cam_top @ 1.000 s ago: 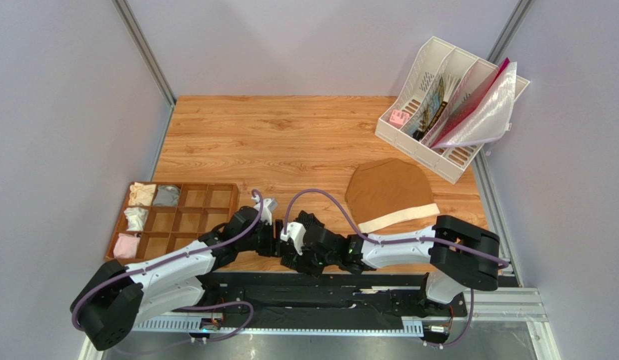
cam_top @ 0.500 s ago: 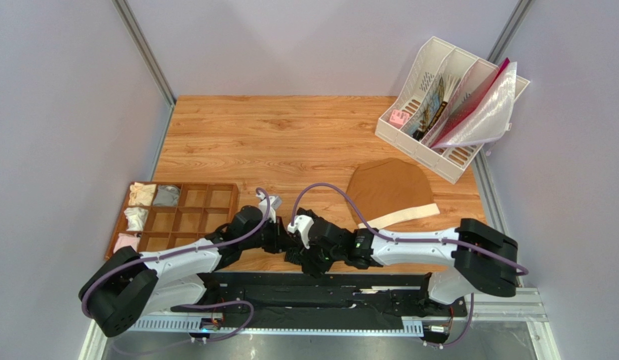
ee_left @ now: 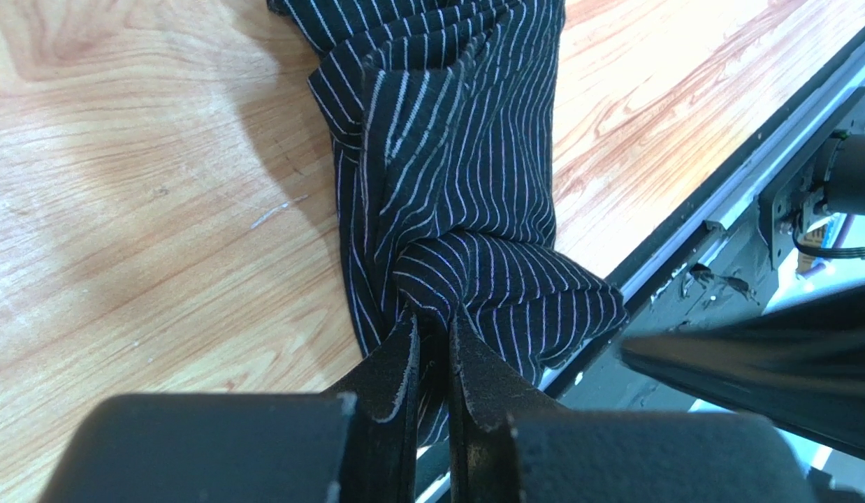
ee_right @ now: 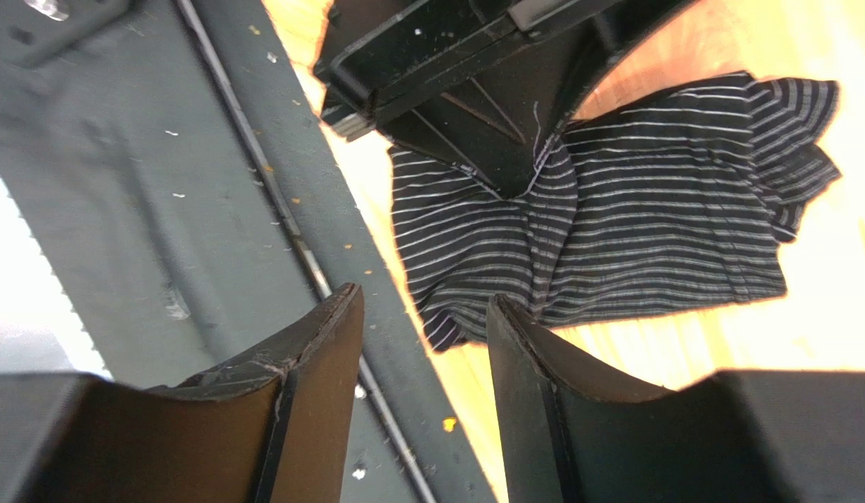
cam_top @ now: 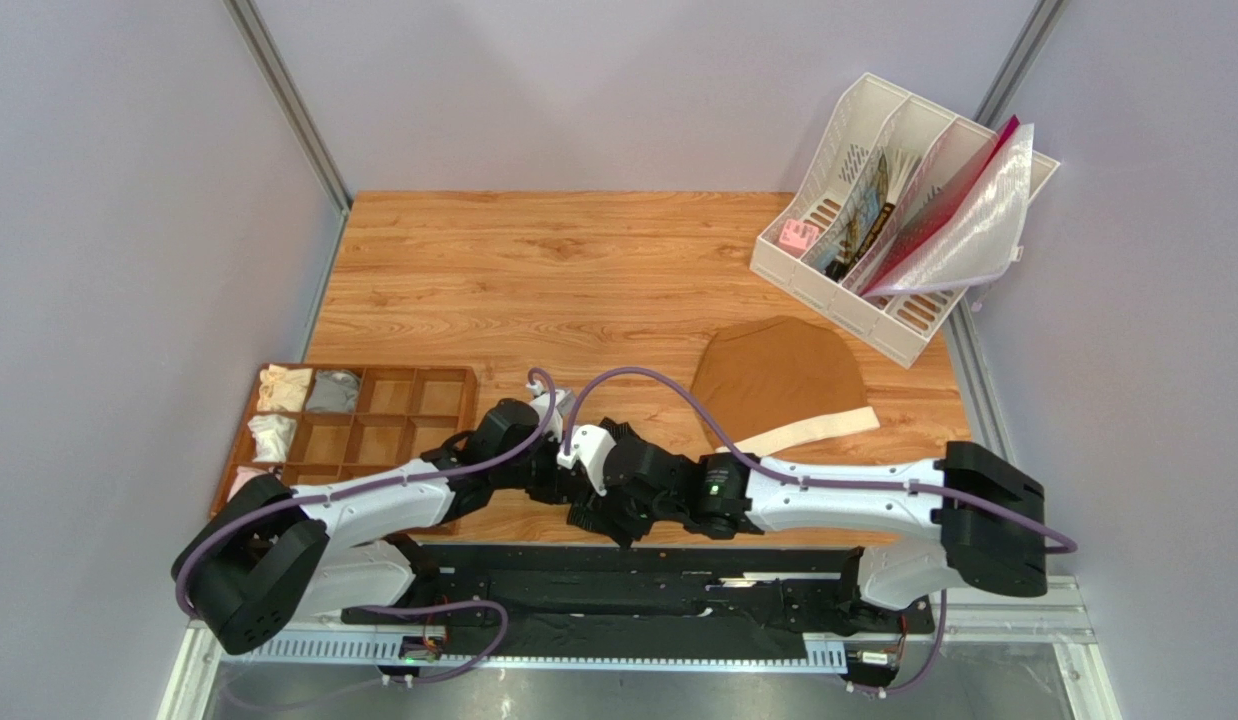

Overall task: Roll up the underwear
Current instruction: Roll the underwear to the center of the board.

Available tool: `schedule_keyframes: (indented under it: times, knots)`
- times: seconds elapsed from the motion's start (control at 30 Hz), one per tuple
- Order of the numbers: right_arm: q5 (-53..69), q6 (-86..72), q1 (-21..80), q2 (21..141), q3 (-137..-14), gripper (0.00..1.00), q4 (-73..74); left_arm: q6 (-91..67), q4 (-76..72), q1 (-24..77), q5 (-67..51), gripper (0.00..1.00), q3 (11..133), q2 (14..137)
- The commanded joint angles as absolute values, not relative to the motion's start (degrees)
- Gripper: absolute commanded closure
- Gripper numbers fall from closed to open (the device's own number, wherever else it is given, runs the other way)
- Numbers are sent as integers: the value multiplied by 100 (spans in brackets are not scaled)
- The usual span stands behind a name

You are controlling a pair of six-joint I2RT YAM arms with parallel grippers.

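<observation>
Currently the work sits at 6 o'clock on the table [cam_top: 580, 270], hard against the black mounting rail [ee_right: 195, 157].

Finding 1: the left gripper [ee_left: 431, 325] has its fingers closed to a narrow slit. They pinch a gathered fold at the near end of the underwear [ee_left: 458, 157], black fabric with fine pale stripes.

Finding 2: the right gripper [ee_right: 424, 304] hangs above the rail edge with its fingers partly open and nothing between them. The garment's loose near corner lies just beyond its tips.

Finding 3: the underwear runs from the pinch toward 12 o'clock. It is creased and bunched, not flat, and one corner touches the rail. No tight roll shows.

Further off and untouched are:
- the brown briefs [cam_top: 768, 375] at 3 o'clock
- a wooden compartment tray [cam_top: 416, 420] at 9 o'clock
- a white file rack [cam_top: 821, 165] at 2 o'clock

Assessment: the step in hand appears to be the start of the roll, with only the near edge taken up.

Requirement for the next move: the right gripper needs to come down on the free near corner and close on it. Both grippers would then turn that edge over toward 12 o'clock, level with each other. An uneven pull would likely skew the roll or drag fabric onto the rail.
</observation>
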State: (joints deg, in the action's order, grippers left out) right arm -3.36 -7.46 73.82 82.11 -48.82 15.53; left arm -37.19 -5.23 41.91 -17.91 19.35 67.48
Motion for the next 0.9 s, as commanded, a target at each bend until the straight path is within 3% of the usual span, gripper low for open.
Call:
schedule_keyframes:
  times: [0.0,0.3,0.87]
  knots:
    - [-360,-299,7409,8683,-5010,50,1020,-3604,-132,4210,-1960,91,2197,6881]
    - [-316,-176,7558,9123,-4755,46,650,-3691,527,4201,-2118,91,2557,7145]
    - [-1669,-931,8507,9843,-4658,46,870,-4025,484,4210,-2636,93,2180,6952]
